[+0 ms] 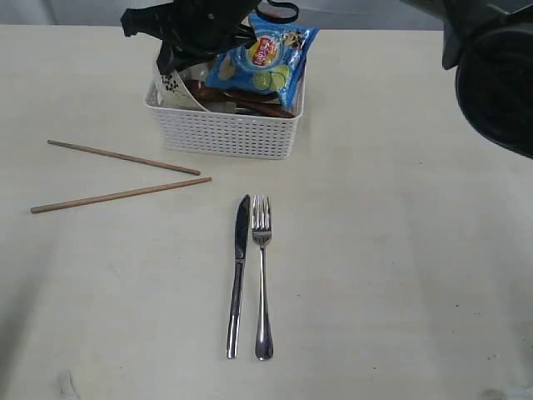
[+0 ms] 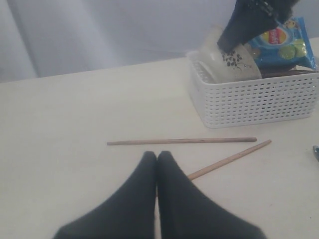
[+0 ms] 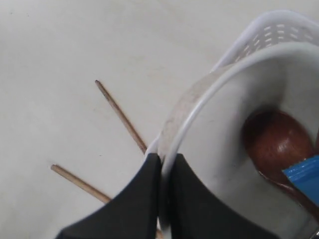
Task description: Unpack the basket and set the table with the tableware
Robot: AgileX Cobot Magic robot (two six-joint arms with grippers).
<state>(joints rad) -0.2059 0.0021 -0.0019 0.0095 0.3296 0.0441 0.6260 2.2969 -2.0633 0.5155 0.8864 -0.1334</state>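
Nearest, steel knife and steel fork lie paired on cream bench as a place setting, thin wooden chopsticks off left. Off to the near left, left hand pinched closed, empty. Farthest, right hand clamps pale floral bowl by its rim inside white lattice basket, about to let go of it.

The exterior camera looked steeply down on the table from well above. The left wrist camera sat low behind the left gripper, facing the basket well ahead of it. The right wrist camera hung very near the bowl rim at the right gripper. All three showed the chopsticks.
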